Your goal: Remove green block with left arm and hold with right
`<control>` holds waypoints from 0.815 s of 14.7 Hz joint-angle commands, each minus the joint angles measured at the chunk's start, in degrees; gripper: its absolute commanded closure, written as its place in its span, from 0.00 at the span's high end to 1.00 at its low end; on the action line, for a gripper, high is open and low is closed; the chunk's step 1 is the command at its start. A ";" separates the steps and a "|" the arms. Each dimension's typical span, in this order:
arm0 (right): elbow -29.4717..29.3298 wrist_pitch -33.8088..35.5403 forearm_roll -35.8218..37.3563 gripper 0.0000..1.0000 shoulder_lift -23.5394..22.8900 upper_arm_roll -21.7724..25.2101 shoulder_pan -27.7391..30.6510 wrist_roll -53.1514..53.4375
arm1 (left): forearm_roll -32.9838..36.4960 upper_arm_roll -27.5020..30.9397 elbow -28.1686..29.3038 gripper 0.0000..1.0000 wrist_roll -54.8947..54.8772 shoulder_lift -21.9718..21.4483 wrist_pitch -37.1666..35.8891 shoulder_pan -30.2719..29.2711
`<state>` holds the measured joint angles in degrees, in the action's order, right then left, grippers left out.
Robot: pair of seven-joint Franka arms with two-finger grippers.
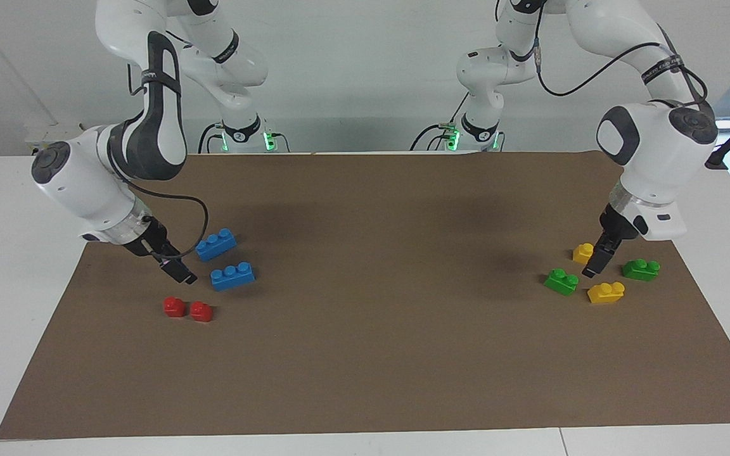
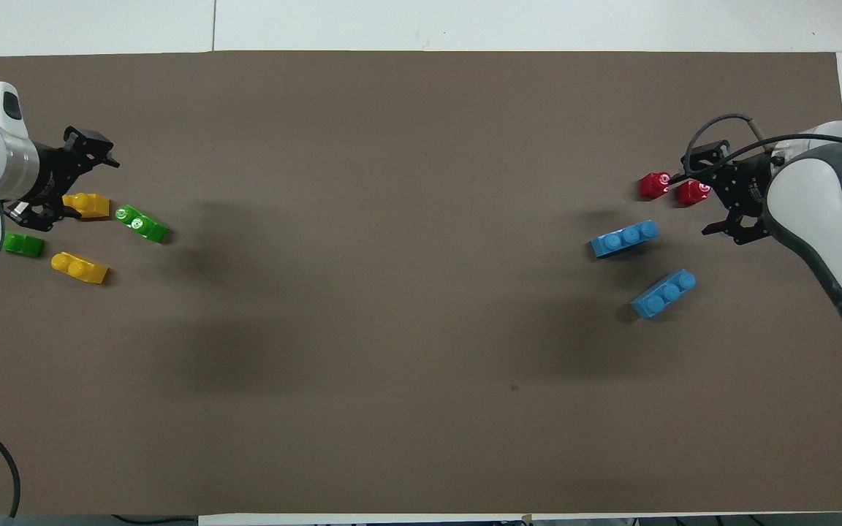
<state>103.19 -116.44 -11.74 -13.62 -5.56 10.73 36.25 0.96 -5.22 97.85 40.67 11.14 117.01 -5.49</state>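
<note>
Brown mat (image 1: 365, 354); darker green brick (image 2: 23, 243) partly under left arm.

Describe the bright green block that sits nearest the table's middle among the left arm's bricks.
The green block is a small, glossy bright green plastic brick with two round studs on top. It lies flat on the brown mat, studs up, skewed to the mat's edges. Nothing touches it: the open left hand hangs well above the table, empty.
</note>
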 commanded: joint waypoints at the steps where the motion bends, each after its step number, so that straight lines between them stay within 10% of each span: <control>1: -1.67 1.13 5.13 1.00 0.26 -0.42 0.08 -5.55 | -0.69 0.21 -0.82 1.00 -8.82 -3.92 -3.71 0.91; 12: -2.29 3.59 8.93 1.00 4.56 -0.50 0.26 -19.71 | -0.60 -0.49 -0.99 1.00 -29.24 -17.20 -24.18 2.23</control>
<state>100.81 -114.62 -3.90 -10.87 -5.66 10.75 18.81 0.95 -6.44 96.26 12.92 -4.24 96.20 -4.60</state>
